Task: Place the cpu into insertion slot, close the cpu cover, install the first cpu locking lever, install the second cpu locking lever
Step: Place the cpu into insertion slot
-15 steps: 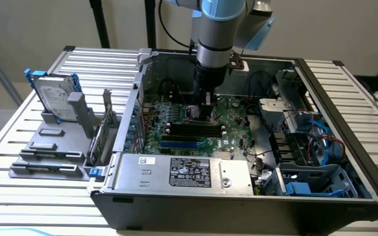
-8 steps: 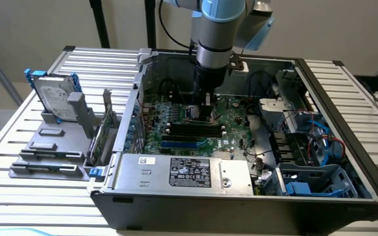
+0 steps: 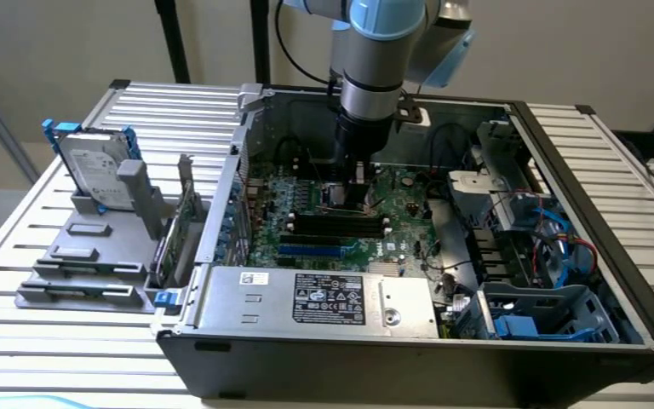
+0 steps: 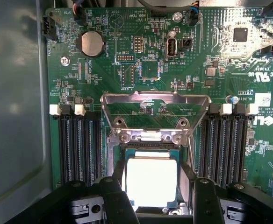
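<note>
Resting cpu (image 4: 151, 182), between spread end effector (image 4: 154, 186) jaws

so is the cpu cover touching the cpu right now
Apart. The wrist view shows the cpu cover swung open, away from the cpu, with a dark strip of the insertion slot visible between them.

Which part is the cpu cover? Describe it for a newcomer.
In the computer case, on the green board, find two banks of black memory slots. Between them, the cover is the silvery frame with a cut-out middle, unlike the solid pale chip beside it.
</note>
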Motion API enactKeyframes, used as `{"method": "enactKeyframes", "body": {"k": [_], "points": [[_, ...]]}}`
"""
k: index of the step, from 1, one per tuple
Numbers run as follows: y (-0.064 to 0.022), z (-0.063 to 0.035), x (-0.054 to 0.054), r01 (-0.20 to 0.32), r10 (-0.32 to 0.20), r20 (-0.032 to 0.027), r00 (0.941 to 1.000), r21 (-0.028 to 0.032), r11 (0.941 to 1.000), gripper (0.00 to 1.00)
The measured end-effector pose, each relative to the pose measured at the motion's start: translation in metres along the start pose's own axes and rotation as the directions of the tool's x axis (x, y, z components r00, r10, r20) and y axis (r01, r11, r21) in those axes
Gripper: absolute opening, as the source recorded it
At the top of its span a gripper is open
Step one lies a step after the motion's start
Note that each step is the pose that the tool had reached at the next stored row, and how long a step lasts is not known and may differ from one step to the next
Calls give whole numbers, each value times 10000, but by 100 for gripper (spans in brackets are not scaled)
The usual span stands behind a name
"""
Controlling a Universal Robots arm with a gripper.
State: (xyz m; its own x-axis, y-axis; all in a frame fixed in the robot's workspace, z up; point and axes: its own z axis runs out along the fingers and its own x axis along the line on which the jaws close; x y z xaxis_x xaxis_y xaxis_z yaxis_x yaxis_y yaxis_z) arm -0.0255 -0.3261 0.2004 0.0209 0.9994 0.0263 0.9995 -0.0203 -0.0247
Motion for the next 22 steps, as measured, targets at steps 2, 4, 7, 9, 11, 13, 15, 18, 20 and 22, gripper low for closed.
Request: {"method": "enactKeyframes", "body": {"k": [2, 4, 7, 9, 11, 13, 15, 18, 20, 22], "points": [[5, 3, 0, 0, 0, 0, 10000, 9, 10000, 54], [9, 6, 0, 0, 0, 0, 10000, 16, 10000, 54], [11, 8, 0, -2, 2, -1, 10000, 21, 10000, 54], [11, 9, 0, 0, 0, -6, 10000, 23, 10000, 54], [12, 11, 1, 6, -6, -21, 10000, 24, 10000, 54], [12, 12, 0, 25, -25, -46, 10000, 27, 10000, 54], [12, 12, 0, 55, -55, -86, 9999, 29, 10000, 54], [11, 14, 0, 114, -113, -155, 9998, 32, 9999, 54], [12, 15, -1, 151, -150, -185, 9997, 32, 9999, 54], [12, 16, -3, 192, -191, -204, 9996, 34, 9998, 54]]}}
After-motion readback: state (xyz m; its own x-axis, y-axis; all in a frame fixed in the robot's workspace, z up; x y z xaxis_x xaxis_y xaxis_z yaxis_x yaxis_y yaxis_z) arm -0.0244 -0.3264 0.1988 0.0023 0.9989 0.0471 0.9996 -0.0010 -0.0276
